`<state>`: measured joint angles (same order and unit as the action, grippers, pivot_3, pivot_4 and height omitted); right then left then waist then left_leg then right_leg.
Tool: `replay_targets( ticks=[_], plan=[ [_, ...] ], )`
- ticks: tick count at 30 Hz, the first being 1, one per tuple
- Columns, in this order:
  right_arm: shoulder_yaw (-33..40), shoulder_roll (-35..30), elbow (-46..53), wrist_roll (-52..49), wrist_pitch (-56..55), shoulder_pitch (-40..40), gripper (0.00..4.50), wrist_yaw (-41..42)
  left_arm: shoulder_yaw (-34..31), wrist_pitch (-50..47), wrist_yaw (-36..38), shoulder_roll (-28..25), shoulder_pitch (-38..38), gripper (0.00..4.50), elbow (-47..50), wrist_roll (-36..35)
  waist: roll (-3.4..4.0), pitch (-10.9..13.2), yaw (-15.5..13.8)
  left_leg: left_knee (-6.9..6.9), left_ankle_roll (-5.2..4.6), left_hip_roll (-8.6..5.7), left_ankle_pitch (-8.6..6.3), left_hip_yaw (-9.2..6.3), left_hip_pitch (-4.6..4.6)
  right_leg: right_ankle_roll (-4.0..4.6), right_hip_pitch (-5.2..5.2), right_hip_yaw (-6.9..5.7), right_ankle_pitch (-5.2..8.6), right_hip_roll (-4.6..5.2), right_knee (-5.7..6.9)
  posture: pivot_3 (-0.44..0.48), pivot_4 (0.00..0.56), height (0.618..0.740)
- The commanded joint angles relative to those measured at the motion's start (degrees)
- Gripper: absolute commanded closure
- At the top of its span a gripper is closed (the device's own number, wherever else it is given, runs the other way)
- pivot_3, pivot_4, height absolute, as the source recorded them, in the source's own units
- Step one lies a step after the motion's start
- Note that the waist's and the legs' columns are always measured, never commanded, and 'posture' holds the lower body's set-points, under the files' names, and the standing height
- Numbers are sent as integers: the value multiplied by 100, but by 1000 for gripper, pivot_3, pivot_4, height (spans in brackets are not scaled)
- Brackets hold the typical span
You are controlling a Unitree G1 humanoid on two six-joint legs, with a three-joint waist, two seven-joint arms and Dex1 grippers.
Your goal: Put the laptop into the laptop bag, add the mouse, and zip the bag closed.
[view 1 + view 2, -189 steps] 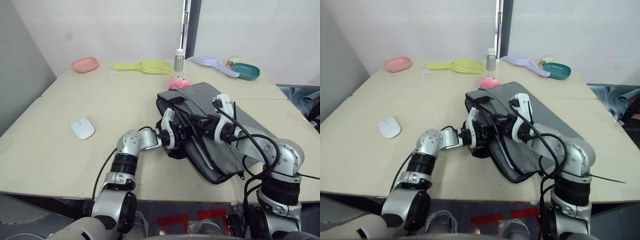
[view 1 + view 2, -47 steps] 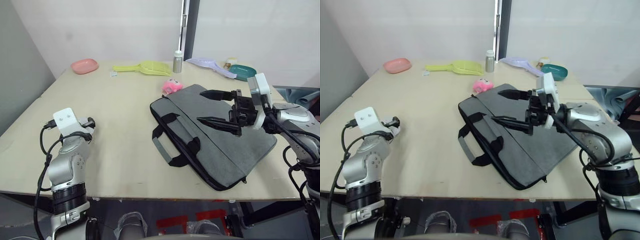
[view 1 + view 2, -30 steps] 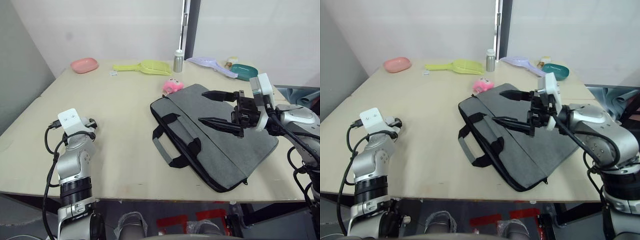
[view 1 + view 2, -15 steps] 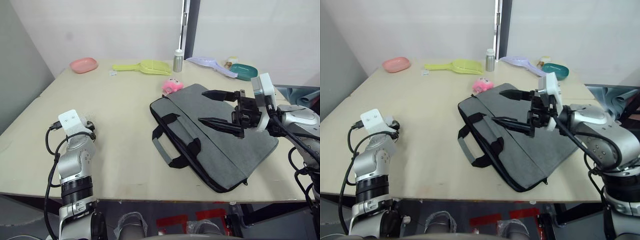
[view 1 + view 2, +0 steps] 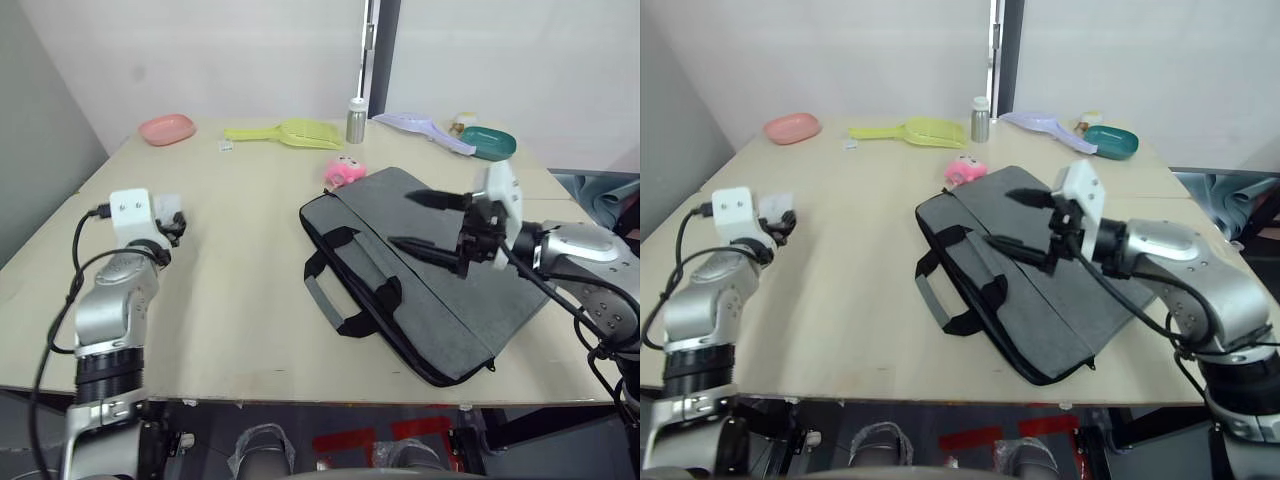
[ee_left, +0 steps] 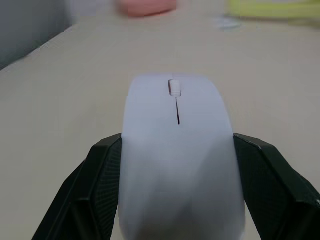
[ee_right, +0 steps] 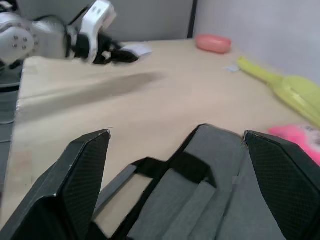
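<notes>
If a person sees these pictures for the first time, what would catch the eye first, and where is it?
The grey laptop bag lies flat in the middle of the table, handles toward the near edge, and the right end effector hovers open just above it. On the robot's left, the left end effector is closed on the white mouse. A pink toy sits right beside the bag's far corner.

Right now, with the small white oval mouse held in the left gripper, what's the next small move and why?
Probably carry the small white oval mouse in the left gripper toward the grey fabric laptop bag: the fingers are shut on it, far from the bag, where the open right gripper hovers.
</notes>
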<state>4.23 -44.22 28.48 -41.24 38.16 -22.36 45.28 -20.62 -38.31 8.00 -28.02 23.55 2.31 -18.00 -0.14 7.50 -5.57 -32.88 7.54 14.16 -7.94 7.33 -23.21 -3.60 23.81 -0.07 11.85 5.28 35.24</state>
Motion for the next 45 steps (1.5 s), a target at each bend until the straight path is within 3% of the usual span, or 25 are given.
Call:
replay_targets(
  ticks=[1, 5, 9, 13, 16, 30, 37, 45],
  plan=[
    [-715, 108, 239, 862, -126, 149, 0, -429, 353, 235, 1593, -593, -24, 1677, 258, -428, 5, 3, -6, 6, 6, 0, 2, 1, -1, -1, 4, 0, 0, -1, -3, 0, 150, 740],
    [-1610, 422, 139, 1811, -424, 253, 0, -740, 721, 367, 2981, -1140, -21, 1677, 457, -776, 8, 7, 10, 21, 25, 0, 11, 13, -3, -2, 15, 6, 0, -1, -5, 0, 150, 740],
    [-2250, 745, -191, 2617, -548, 198, 0, -990, 1055, 717, 3923, -1499, -64, 1677, 487, -756, 15, 11, 34, 31, 37, 1, 14, 19, 0, -3, 20, 10, 1, -3, -3, 0, 150, 740],
    [-2757, 900, -733, 3447, -711, 221, 0, -1242, 1470, 1359, 4336, -1621, -195, 1677, 307, -322, 20, 15, 41, 30, 37, 1, 14, 23, 4, -4, 19, 15, 1, -2, -2, 0, 150, 740],
    [-2745, 1067, -936, 3645, -698, 190, 0, -1286, 1596, 1579, 4459, -1568, -204, 1677, 260, -231, 20, 15, 43, 29, 37, 1, 14, 23, 5, -5, 20, 16, 0, -2, 4, 0, 150, 740],
    [-2235, 1063, -510, 3541, -191, 478, 4467, -1015, 1719, 1860, 4699, -1224, -238, 1677, 271, -315, 21, 15, 18, 8, 31, 1, 15, 25, 28, -8, 7, 28, -2, -1, 39, 0, 150, 740],
    [-1328, 1545, 24, 2508, 672, 351, 4467, -1025, 1910, 2018, 5098, -1237, -300, 1677, 268, -308, 22, 16, 31, -5, 10, 1, 4, 26, 30, -8, 11, 34, -2, -1, 58, 0, 150, 740],
    [-134, 2500, 202, 1009, 2145, -655, 4467, -1504, 2247, 2182, 5542, -1125, -174, 1677, 237, -208, 26, 18, 81, -10, 9, 2, 8, 30, 37, -5, 21, 44, -1, -3, 85, 0, 150, 740]
  ],
)
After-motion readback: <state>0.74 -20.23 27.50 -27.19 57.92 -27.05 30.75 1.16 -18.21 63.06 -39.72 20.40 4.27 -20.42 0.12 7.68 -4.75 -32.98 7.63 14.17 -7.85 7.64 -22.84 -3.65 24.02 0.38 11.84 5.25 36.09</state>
